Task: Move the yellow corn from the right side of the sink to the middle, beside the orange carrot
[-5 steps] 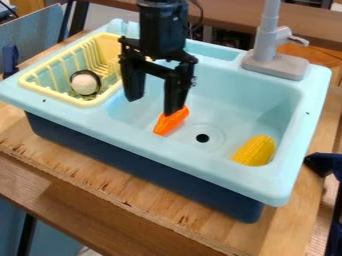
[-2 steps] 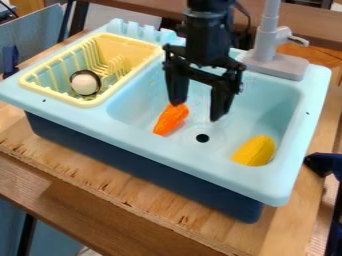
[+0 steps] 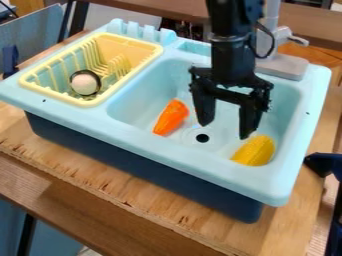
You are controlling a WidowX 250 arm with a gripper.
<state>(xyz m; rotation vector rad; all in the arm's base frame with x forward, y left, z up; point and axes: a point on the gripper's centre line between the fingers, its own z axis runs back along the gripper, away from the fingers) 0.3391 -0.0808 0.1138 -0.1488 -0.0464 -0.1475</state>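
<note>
Claw (image 3: 226, 131) moved away from carrot (image 3: 172, 118), spread wide, yellow corn (image 3: 255, 151) just beside one fingertip

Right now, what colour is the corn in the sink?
The corn is bright yellow, clear in the camera view.

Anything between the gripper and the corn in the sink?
Nothing visible stands between the gripper and the corn; the jaws hang open, one ending close to it in this view. The carrot lies off across the drain.
</note>
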